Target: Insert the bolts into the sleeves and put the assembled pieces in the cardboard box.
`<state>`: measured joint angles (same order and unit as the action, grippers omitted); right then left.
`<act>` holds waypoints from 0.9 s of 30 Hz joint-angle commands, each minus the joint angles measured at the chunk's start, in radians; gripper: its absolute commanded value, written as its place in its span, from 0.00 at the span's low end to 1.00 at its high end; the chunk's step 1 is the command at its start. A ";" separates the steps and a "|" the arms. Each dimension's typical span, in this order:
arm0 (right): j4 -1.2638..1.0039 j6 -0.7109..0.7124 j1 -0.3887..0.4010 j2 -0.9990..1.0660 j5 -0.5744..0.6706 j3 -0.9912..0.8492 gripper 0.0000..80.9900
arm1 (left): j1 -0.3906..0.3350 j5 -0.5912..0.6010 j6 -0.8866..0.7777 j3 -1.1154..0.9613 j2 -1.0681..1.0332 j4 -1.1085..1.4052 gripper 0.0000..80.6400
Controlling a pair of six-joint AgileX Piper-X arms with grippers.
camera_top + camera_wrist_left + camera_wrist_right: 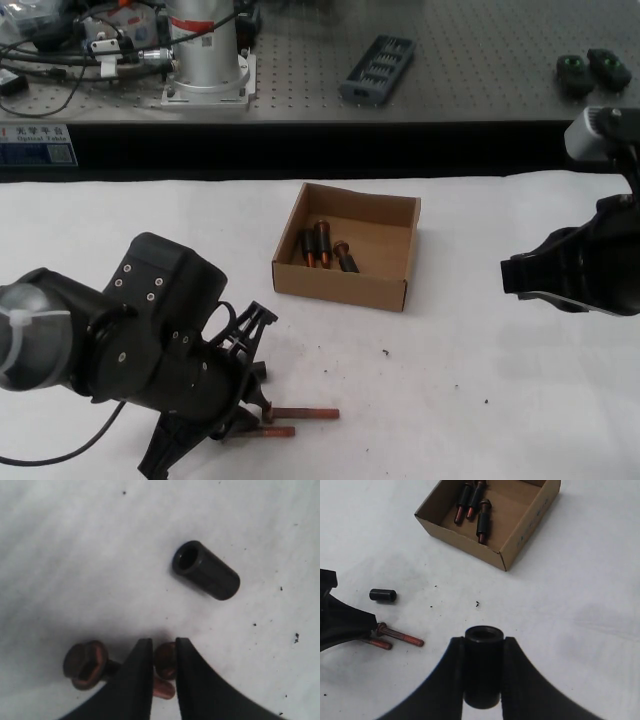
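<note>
Black left gripper (164, 647), tilted down, nips a bolt (165, 662); right gripper (483, 642) holds sleeve (482, 677).

box (340, 285), perhaps three pieces (322, 245) inside, two bolts (300, 413) outside

Brown cardboard box (340, 285) with a matt, papery face, coppery metal bolts (305, 412) with a dull sheen, smooth matt black sleeve (482, 675), perhaps coated metal, matt black plastic fingers (445, 685), white matt table cover (480, 400), faintly speckled, grey perforated metal bench top (480, 60).

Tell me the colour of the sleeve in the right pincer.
Black; the sleeve in the right pincer shows best in the right wrist view.
</note>
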<state>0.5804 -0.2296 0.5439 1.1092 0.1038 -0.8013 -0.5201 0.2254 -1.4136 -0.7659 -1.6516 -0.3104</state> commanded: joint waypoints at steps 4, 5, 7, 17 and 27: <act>-0.012 -0.002 -0.006 -0.014 0.010 -0.002 0.03 | -0.003 -0.011 0.028 -0.001 -0.011 0.049 0.16; -0.012 -0.002 -0.006 -0.014 0.010 -0.002 0.03 | -0.003 -0.011 0.019 -0.001 -0.011 0.061 0.16; -0.012 -0.002 -0.006 -0.014 0.010 -0.002 0.03 | -0.003 -0.011 -0.008 -0.001 -0.011 0.079 0.16; -0.012 -0.002 -0.006 -0.014 0.010 -0.002 0.03 | -0.025 0.050 -0.079 -0.001 -0.063 0.190 0.16; 0.010 -0.002 -0.006 -0.014 0.010 -0.002 0.03 | -0.077 0.050 -0.190 -0.001 -0.119 0.362 0.16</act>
<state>0.5824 -0.2296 0.5439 1.1092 0.1038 -0.8013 -0.5934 0.2724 -1.5806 -0.7639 -1.7661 0.0211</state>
